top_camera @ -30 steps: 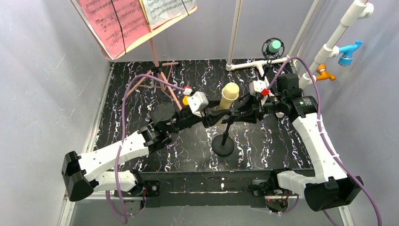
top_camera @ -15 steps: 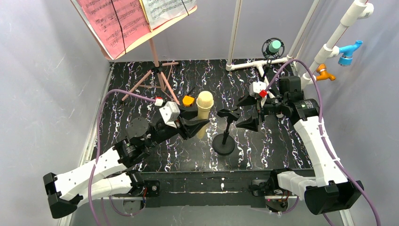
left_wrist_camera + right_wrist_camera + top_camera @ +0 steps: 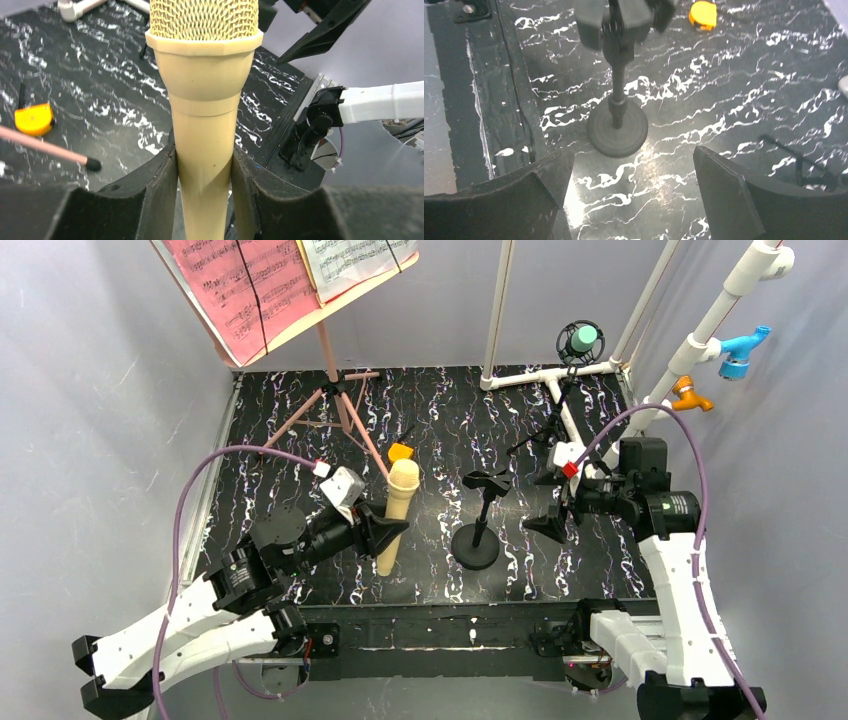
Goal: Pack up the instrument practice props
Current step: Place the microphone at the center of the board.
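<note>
Black tabletop [image 3: 440, 405] with white marble-like veins; pale glare patches on it in right wrist view. Plain grey-lilac walls [image 3: 90, 390] on left, back and right, close around table. White pipe frame [image 3: 500, 310] at back right, with blue fitting [image 3: 745, 345] and orange fitting [image 3: 690, 395] on slanted pipe by right wall. Metal rail [image 3: 216, 440] along left table edge. Soft, even light.

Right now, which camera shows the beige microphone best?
Left wrist: the beige microphone fills the frame, with both fingers of the left end effector pressed against its handle. Top external shows it small and tilted. Right wrist does not show it.
</note>
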### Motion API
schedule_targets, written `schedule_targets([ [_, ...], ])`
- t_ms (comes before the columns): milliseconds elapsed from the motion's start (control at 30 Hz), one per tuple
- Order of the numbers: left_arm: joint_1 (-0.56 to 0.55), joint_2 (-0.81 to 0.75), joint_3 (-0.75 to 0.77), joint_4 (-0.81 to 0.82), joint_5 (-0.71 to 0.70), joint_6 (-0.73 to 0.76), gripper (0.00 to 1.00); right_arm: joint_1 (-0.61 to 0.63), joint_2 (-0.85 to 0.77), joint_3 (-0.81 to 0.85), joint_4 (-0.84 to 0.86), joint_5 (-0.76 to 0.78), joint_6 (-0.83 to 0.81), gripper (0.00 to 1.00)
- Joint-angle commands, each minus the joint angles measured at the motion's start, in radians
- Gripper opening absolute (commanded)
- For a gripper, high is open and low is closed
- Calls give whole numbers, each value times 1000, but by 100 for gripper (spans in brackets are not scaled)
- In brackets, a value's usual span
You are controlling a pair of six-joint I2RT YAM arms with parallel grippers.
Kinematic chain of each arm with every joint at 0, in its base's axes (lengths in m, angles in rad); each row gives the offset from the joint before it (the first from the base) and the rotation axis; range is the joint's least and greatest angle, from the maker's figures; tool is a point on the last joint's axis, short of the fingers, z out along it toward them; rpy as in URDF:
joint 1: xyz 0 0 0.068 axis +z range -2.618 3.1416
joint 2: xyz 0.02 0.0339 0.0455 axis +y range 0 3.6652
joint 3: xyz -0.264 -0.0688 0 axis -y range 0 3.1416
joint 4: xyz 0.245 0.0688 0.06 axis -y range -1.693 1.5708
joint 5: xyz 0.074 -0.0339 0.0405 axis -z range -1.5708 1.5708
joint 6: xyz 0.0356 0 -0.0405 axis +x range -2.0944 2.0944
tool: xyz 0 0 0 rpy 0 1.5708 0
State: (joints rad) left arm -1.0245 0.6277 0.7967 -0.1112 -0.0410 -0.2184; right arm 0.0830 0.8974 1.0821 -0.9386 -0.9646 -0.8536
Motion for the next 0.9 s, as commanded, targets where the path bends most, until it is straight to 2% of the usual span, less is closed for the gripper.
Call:
schedule_targets([
  [0, -2, -89, -38, -128, -96, -114, 0, -31, -59, -83, -14, 86, 5, 98],
  [167, -2, -131, -40, -251, -214, -209, 0, -54, -134, -195, 91, 144, 110, 98],
  [367, -2, -74, 5, -398, -301, -289, 0, -60, -185, -302, 284, 272, 297, 98],
  [500, -2, -32, 10, -448, -326, -322, 0, -60, -208, -359, 377, 271, 344, 98],
  [667, -2, -19, -11, -484, -385, -383, 0, -60, -226, -368, 411, 341, 376, 98],
  [867, -2, -15, -40, -492, -416, -465, 0, -60, -276, -421, 501, 523, 417, 98],
])
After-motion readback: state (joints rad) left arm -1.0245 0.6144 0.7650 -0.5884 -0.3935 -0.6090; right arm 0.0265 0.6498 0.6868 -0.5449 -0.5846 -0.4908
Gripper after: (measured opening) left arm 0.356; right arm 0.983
